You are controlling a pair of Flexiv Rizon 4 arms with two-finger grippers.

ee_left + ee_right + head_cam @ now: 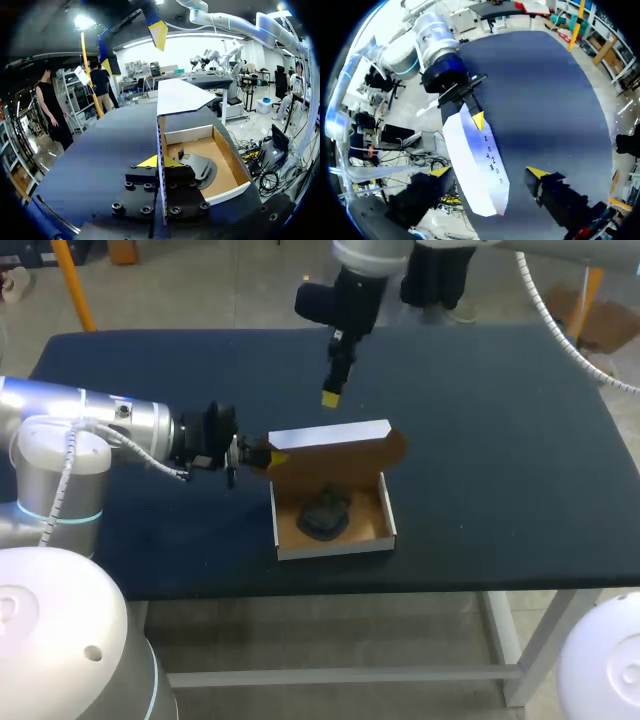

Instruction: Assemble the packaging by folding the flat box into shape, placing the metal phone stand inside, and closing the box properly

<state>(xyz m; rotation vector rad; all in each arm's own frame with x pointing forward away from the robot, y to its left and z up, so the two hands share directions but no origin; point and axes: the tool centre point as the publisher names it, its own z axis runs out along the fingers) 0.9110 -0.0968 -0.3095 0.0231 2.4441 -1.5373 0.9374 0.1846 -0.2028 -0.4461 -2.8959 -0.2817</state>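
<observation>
Silver left arm [110, 420] with teal joint ring [58, 516], white coiled cable [66, 475], bolted black finger blocks [145, 197], yellow fingertips [149, 161], right arm's ribbed white hose [548, 315]

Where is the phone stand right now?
In the head view the stand lies inside the open box, near the middle of the table, just right of the left gripper.

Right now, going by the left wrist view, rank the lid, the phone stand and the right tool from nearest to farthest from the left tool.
1. Lid: gripped in the left tool.
2. Phone stand: beside it, inside the box.
3. Right tool: ahead, above the lid.
</observation>
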